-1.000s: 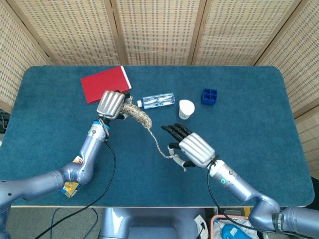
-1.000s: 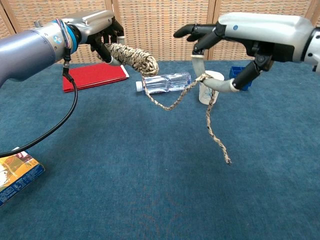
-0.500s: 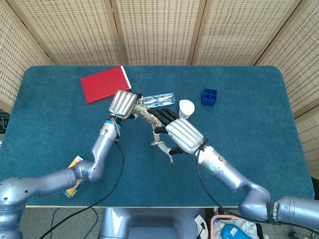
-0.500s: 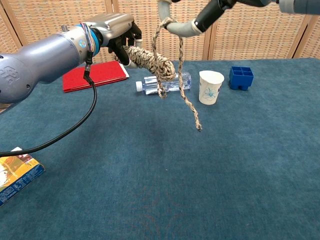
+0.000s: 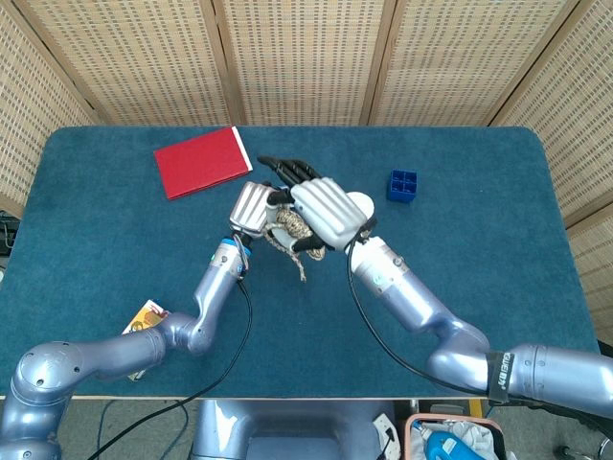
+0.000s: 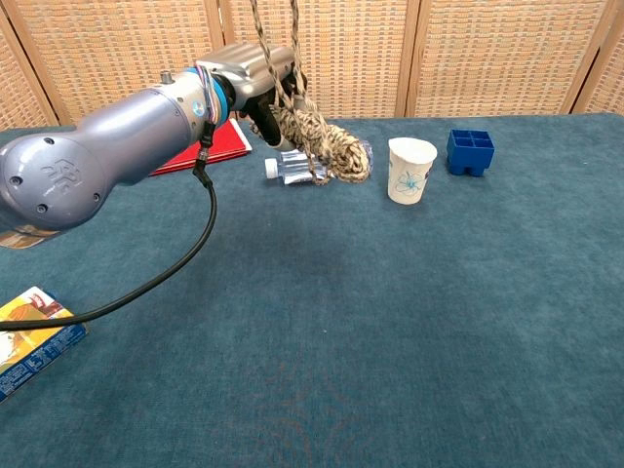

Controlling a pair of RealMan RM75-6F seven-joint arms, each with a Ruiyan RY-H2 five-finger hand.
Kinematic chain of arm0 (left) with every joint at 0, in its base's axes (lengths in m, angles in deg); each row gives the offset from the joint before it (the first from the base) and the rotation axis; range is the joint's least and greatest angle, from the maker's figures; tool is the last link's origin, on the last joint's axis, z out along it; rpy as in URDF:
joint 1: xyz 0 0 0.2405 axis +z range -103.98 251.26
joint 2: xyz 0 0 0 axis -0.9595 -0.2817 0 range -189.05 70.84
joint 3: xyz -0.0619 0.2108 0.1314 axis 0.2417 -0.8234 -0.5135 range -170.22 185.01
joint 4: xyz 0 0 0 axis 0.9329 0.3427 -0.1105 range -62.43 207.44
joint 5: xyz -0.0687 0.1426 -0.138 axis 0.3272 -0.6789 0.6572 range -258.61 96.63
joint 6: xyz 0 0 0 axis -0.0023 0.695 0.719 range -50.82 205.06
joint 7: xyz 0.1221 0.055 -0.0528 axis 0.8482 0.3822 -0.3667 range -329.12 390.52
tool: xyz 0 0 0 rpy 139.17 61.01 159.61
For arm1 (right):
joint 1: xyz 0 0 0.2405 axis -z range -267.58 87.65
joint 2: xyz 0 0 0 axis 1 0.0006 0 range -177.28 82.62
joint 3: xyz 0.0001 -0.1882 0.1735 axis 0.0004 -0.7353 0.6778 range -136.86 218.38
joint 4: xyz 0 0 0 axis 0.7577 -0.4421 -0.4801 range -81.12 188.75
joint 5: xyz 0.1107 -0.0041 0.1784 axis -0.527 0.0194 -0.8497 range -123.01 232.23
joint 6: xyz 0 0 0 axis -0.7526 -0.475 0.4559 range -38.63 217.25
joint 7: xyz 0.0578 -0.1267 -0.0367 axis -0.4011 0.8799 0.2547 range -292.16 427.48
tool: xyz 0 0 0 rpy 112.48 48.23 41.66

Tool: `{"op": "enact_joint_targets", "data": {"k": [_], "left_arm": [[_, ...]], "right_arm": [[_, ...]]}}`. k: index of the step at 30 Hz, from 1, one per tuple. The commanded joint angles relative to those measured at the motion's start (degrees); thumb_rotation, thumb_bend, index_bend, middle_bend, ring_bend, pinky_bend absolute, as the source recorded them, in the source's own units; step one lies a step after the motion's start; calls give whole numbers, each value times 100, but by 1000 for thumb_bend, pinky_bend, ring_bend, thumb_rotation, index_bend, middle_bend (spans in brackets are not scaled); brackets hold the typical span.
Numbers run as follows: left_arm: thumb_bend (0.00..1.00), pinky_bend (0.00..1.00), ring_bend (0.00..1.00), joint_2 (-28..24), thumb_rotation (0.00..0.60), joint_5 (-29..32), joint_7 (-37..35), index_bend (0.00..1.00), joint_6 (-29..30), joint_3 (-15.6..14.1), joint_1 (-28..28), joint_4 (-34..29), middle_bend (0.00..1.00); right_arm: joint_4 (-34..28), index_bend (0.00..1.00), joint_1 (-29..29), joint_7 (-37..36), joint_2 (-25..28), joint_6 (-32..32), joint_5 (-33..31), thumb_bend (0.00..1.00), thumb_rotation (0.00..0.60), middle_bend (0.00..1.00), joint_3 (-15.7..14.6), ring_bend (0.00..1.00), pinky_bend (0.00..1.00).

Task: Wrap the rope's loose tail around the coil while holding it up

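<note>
A tan braided rope coil hangs in the air over the middle of the table, and my left hand grips it at its left end. In the head view the left hand sits just left of the coil. My right hand is directly above the coil, holding the loose tail. Two strands of the tail rise from the coil out of the top of the chest view, where the right hand does not show. The tail's free end dangles below the coil.
A red book lies at the back left. A water bottle lies behind the coil, with a paper cup and a blue tray to its right. A snack box is at the near left.
My right hand has risen and swung the tail from the near right up over the coil, leaving the chest view. My left hand has carried the coil right and toward the table's middle.
</note>
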Motion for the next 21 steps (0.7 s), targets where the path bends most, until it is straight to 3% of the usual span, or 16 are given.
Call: {"op": "enact_joint_targets", "data": {"k": [1, 6, 15, 21], "left_arm": [[503, 627, 478, 34, 600, -125, -60, 837, -6, -79, 11, 13, 648], [503, 626, 478, -77, 600, -349, -247, 837, -163, -213, 51, -10, 648], [503, 622, 488, -1010, 600, -1727, -2637, 837, -1175, -583, 128, -212, 651], [503, 570, 491, -1415, 600, -2487, -4005, 837, -1205, -802, 203, -167, 656]], "right_arm": [[358, 688, -248, 163, -106, -138, -388, 477, 600, 19, 101, 0, 0], [723, 688, -352, 32, -209, -225, -824, 477, 600, 30, 227, 0, 0], [1977, 688, -370, 253, -381, -174, -1466, 477, 600, 35, -81, 0, 0], [2538, 688, -105, -23, -547, 187, -1428, 477, 600, 37, -375, 0, 0]]}}
